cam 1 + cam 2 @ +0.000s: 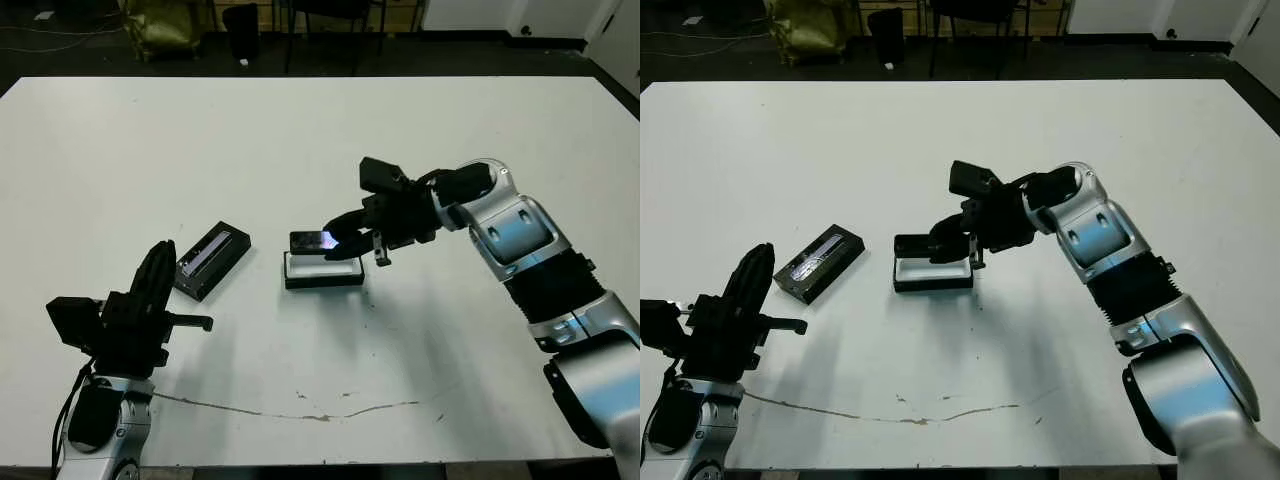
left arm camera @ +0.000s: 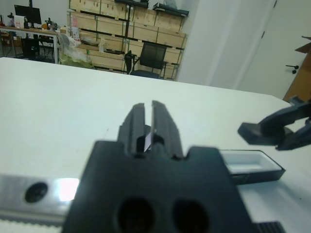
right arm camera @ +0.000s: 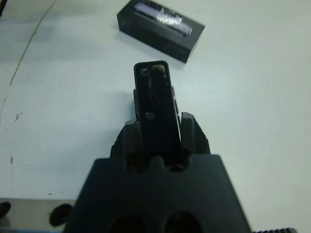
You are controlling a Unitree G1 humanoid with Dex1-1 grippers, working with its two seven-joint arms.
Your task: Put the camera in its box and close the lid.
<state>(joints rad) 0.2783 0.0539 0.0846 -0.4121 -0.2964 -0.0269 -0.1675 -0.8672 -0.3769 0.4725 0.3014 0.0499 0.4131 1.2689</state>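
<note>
The camera (image 1: pixel 312 241), a slim black bar with a glossy end, is held in my right gripper (image 1: pixel 342 243), which is shut on it. It hangs just above the far edge of the box (image 1: pixel 323 271), a shallow black tray with white lining, standing open at the table's middle. The right wrist view shows the camera (image 3: pixel 153 104) clamped between the two fingers. The lid (image 1: pixel 212 260), black with a pale grey stripe, lies to the left of the box, apart from it. My left gripper (image 1: pixel 157 272) rests near the lid at the lower left, shut with nothing in it.
A thin dark scratch line (image 1: pixel 300 413) runs across the white table near its front edge. Beyond the table's far edge are a dark floor, chairs and wooden crates (image 2: pixel 121 29).
</note>
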